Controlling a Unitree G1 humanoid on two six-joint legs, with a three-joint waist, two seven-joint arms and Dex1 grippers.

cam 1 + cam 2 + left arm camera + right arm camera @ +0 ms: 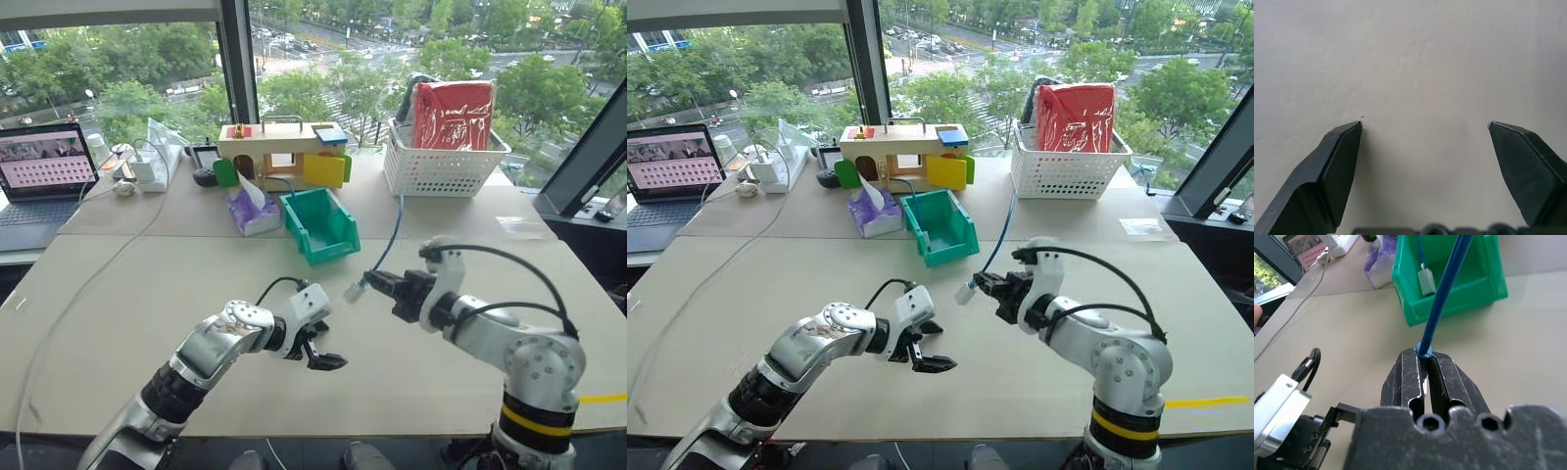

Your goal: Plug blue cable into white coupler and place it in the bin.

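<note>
My right gripper (375, 284) is shut on the lower end of the blue cable (391, 235), above the middle of the table. The cable rises from the fingertips (1415, 357) and bends back over the hand. The small white coupler (355, 291) sits on that end and sticks out just past the fingertips. My left gripper (323, 354) is open with nothing between its fingers (1347, 147). It hangs over bare table, lower than the coupler and to its left. The green bin (333, 250) stands farther back on the table, beyond both grippers.
Another thin blue cable (1419, 249) runs into the bin, with a whitish block (1426, 281) on its end. A tissue pack (253, 211), a wooden toy house (279, 147) and a white lattice basket (441, 171) stand behind. A laptop (44, 171) and a long whitish cord (88, 279) lie at the left.
</note>
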